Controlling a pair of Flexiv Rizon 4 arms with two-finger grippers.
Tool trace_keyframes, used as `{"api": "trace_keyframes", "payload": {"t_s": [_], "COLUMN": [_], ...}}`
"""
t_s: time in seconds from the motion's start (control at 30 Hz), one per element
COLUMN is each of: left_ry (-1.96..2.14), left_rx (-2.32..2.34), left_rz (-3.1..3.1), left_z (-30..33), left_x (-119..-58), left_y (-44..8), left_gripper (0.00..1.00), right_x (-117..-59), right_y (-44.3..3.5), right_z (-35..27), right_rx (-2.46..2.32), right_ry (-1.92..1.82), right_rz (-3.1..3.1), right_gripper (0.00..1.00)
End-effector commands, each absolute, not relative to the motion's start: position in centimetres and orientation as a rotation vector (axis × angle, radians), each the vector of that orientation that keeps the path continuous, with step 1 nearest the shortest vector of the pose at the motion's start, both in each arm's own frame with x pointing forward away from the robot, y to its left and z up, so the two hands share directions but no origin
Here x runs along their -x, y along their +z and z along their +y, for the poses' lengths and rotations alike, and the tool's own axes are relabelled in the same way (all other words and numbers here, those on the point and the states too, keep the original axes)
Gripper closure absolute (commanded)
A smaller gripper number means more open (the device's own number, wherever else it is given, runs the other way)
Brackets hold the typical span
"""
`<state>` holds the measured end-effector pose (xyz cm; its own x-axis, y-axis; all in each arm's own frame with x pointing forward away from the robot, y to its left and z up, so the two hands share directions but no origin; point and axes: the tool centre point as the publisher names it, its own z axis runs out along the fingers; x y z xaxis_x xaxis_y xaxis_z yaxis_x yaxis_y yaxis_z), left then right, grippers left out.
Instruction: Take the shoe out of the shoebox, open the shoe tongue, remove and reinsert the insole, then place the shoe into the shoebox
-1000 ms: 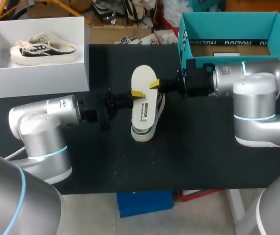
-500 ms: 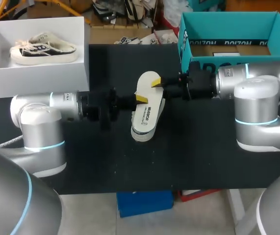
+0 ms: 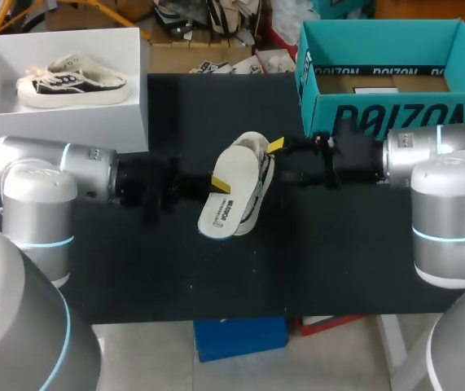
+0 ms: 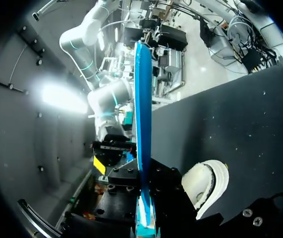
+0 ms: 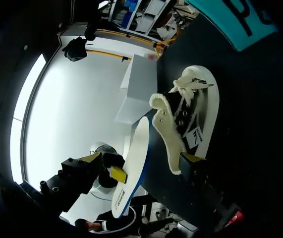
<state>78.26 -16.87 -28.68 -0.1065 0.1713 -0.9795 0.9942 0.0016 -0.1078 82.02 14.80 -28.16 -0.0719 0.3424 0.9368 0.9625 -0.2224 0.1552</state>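
The left gripper (image 4: 144, 201) clamps the insole (image 4: 142, 114) between its two black finger bodies. The insole stands upright and edge-on, blue face showing, and extends ahead of the gripper. Just beside the gripper, on one side of the insole, the white rounded end of the shoe (image 4: 208, 184) shows against the black table (image 4: 240, 119). On the opposite side sits the right gripper (image 4: 104, 161), one yellow tip visible.

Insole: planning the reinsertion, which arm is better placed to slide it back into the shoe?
Left: left gripper grips the insole beside the shoe; right gripper is at the shoe's collar.
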Motion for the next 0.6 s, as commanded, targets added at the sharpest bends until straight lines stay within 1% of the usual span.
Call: {"api": "trace_keyframes", "payload": {"t_s": [0.03, 0.6], "left_ry": [-1.17, -1.19], "left_rx": [-1.341, -1.447], "left_rz": [1.48, 1.551], "left_z": [-15.3, -13.2], "left_x": [-76.2, -73.0], "left_y": [-27.9, -28.9], "left_gripper": [1.0, 1.0], "right_x": [-80.0, -75.0], "right_y": [-27.5, -24.9], "right_z": [13.6, 11.2], "right_rx": [1.643, 1.801], "right_ry": [-1.323, -1.322], "right_rz": [-1.411, -1.408], "right_gripper": [0.0, 0.0]}}
